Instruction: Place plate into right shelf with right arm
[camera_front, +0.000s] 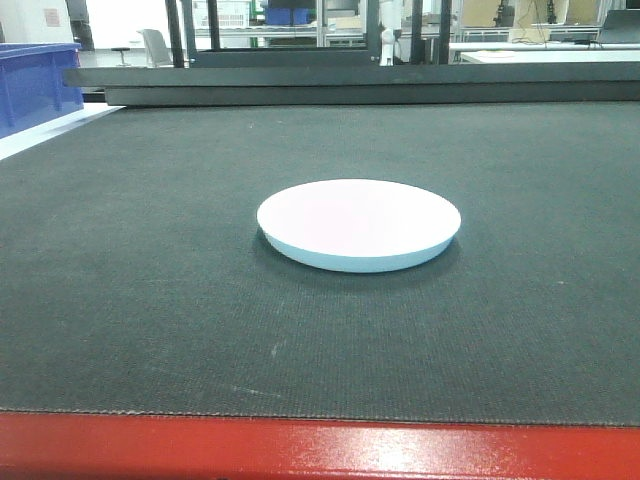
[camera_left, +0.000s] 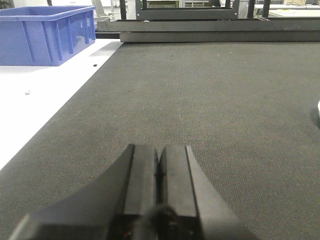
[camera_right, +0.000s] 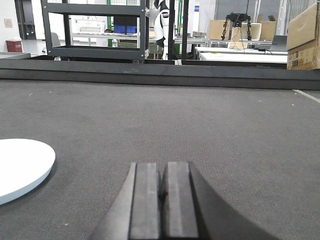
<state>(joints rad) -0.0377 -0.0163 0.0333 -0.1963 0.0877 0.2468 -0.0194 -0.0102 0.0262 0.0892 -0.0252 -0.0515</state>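
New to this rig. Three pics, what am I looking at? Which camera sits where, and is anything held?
It is a robot with two arms on a mobile base. The front view looks across a dark mat where a white plate lies flat, untouched. The other two cameras ride on the wrists, each looking out over its own tool. The left tool is shut with nothing in it; a blue bin stands off to its left. The right tool is also shut and empty, with the plate's edge showing to its left. Nothing is held.
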